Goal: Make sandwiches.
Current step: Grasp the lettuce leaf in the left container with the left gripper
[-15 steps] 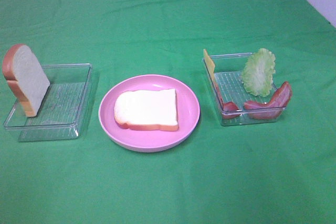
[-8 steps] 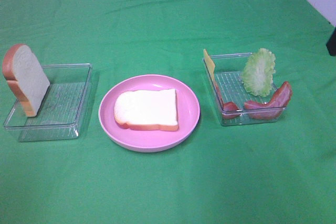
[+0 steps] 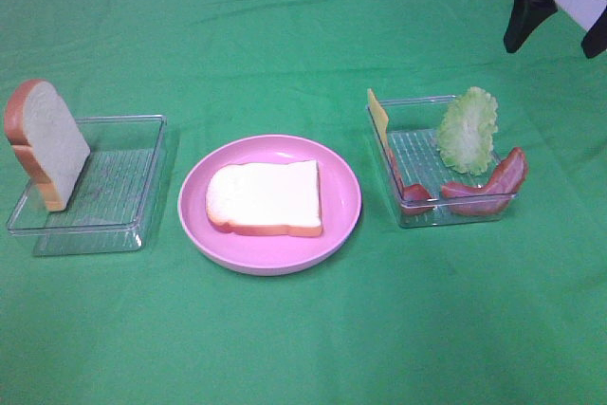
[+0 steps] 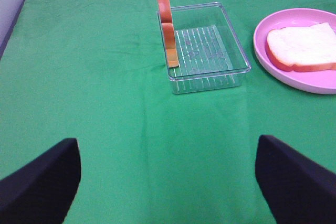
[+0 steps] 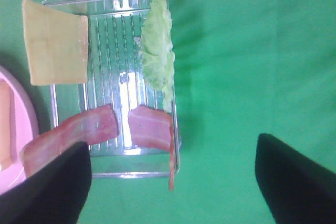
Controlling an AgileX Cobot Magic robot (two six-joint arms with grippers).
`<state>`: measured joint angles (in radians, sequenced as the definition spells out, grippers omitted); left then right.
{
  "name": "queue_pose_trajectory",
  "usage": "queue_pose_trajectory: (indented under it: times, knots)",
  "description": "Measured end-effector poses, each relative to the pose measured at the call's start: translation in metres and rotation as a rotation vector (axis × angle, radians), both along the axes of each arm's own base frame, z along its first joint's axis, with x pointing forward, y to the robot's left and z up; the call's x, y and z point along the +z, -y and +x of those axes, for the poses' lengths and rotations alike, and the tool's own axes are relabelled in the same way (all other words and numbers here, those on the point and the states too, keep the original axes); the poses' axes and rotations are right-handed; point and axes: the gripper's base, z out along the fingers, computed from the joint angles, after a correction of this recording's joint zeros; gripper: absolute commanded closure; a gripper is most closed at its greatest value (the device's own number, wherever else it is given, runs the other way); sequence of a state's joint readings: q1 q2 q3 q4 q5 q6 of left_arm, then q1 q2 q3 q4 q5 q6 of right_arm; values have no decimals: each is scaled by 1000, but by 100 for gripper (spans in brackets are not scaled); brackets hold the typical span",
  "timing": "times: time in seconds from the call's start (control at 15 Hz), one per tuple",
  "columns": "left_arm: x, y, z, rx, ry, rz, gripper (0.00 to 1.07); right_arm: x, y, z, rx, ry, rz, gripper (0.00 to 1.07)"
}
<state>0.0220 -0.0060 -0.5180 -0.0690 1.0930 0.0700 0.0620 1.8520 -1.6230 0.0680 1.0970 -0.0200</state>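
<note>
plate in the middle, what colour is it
The plate is plain pink, clearest in the exterior high view.

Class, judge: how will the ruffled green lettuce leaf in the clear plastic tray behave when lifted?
The ruffled green lettuce leaf stands on edge without sagging, so it is probably fairly stiff. It looks thin, so likely light. Propped against the clear plastic tray's wall, it may topple if nudged.

A pink plate (image 3: 343,208) sits between left tray (image 3: 116,189) and right tray (image 3: 417,151) on green cloth (image 3: 285,45).
</note>
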Motion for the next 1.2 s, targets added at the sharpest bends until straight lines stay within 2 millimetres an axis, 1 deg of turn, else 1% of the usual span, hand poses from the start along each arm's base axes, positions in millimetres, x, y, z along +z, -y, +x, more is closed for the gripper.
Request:
queue_pose_trajectory:
  times: [0.2, 0.4, 0.47, 0.8, 1.0, 1.13, 1.2]
  knots:
    - [0, 0, 0, 0, 0, 0, 22, -20, -2, 26, 36, -17, -8, 26]
    - [0, 0, 0, 0, 0, 0, 22, -36, -3, 41, 46, -36, -11, 26]
    - [0, 0, 0, 0, 0, 0, 22, -51, -4, 49, 44, -58, -7, 27]
    - [0, 0, 0, 0, 1, 0, 23, -81, -11, 58, 49, -99, 72, 27]
    - [0, 0, 0, 0, 1, 0, 23, -96, -13, 61, 42, -121, 87, 27]
    - [0, 0, 0, 1, 1, 0, 23, -103, -13, 64, 48, -120, 84, 29]
    - [0, 0, 0, 1, 1, 0, 23, -104, -13, 64, 59, -114, 82, 32]
